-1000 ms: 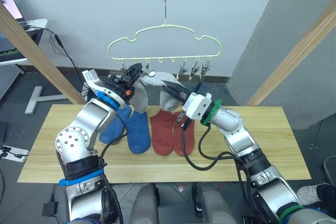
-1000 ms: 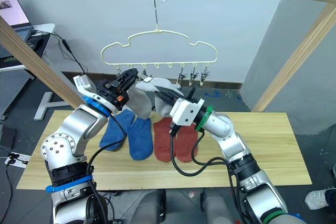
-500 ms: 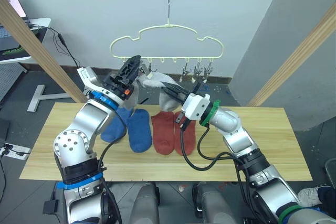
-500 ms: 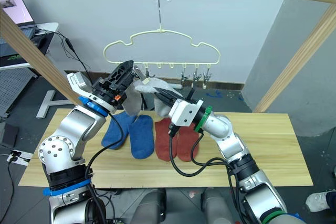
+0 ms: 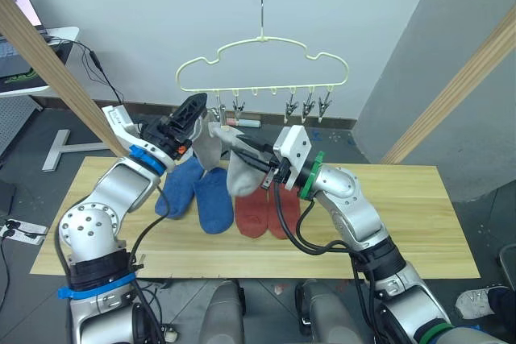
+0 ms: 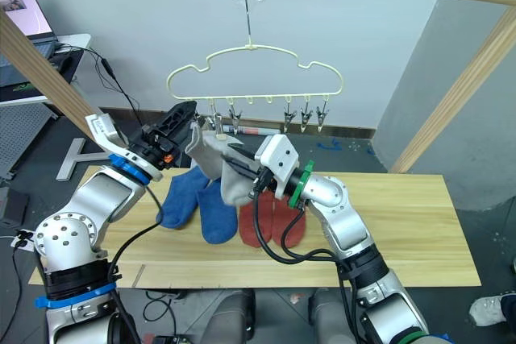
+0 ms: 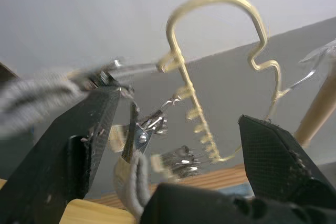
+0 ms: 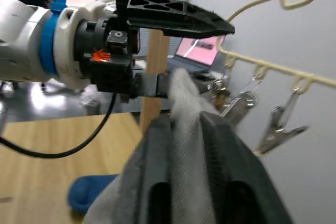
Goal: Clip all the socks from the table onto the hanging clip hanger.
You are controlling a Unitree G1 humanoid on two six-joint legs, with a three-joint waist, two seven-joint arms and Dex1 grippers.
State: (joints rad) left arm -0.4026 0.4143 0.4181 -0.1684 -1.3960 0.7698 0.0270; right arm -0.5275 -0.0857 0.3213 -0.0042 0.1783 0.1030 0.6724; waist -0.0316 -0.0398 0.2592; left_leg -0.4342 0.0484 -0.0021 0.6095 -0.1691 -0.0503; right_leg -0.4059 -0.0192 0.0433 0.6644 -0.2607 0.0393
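In the left eye view, my left gripper (image 5: 196,109) is reaching up in the middle left of the frame, just under the left end of the clip hanger (image 5: 262,66). My right gripper (image 5: 246,153) is holding a grey sock (image 5: 240,175) in the centre. A second grey sock (image 5: 208,144) is hanging beside my left gripper. Two blue socks (image 5: 201,195) and two red socks (image 5: 262,209) are lying on the table (image 5: 403,215) below.

In the left wrist view, my left jaws are standing wide apart around a metal clip (image 7: 140,135).

In the right wrist view, my right jaws are starting to open around the grey sock.
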